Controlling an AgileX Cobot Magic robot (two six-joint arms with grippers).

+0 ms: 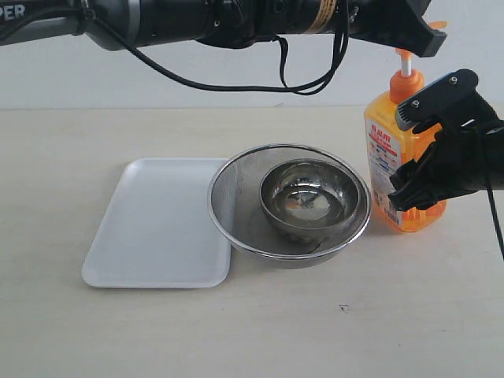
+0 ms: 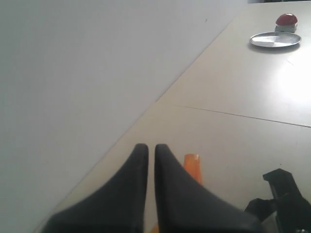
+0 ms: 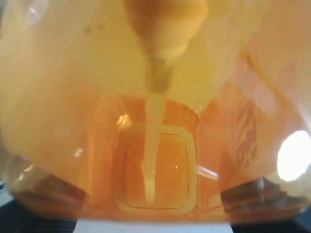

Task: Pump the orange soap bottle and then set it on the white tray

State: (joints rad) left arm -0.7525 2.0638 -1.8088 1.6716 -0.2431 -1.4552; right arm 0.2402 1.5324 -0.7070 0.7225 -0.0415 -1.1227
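A flat rectangular white tray (image 1: 157, 228) with rounded corners lies empty on the pale table, touching the left side of the round steel mesh strainer (image 1: 236, 189), which cradles a shiny metal bowl (image 1: 315, 201). Just right of the strainer and a little behind it stands the tall translucent orange soap bottle (image 1: 382, 142), upright on the table and not yet on the tray. The black right gripper (image 1: 405, 157) reaches in from the side away from the strainer, its jaws spread wide and pinching the bottle's flat sides around the middle of the body. Above and beyond the strainer, the left arm stretches across to the orange pump head (image 1: 404, 52). The left gripper (image 2: 146, 148) hangs just over that head, its fingers pressed almost together with nothing between them. The bottle looks only partly filled, but probably still heavy and top-tall. Its smooth plastic walls are likely slick and may flex. A firm hold on the flat faces should steady it while the pump is pushed straight down.
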